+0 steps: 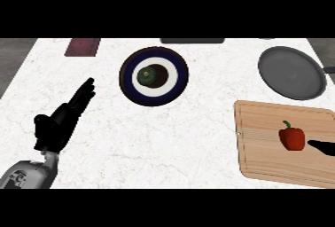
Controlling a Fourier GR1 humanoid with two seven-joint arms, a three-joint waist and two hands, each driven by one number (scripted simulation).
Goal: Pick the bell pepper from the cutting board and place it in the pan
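Note:
A red bell pepper (292,138) with a green stem lies on the wooden cutting board (265,150) at the right. The grey pan (291,72) sits beyond the board, at the far right, with nothing in it. Only the black fingertips of my right hand (322,147) show at the right edge, just right of the pepper and close to it; whether they touch is unclear. My left hand (65,117) rests at the left with straight fingers pointing up, far from the pepper.
A dark blue and white plate (154,76) holding a dark green round item stands mid-counter. A maroon object (83,47) and a dark flat object (192,41) lie along the far edge.

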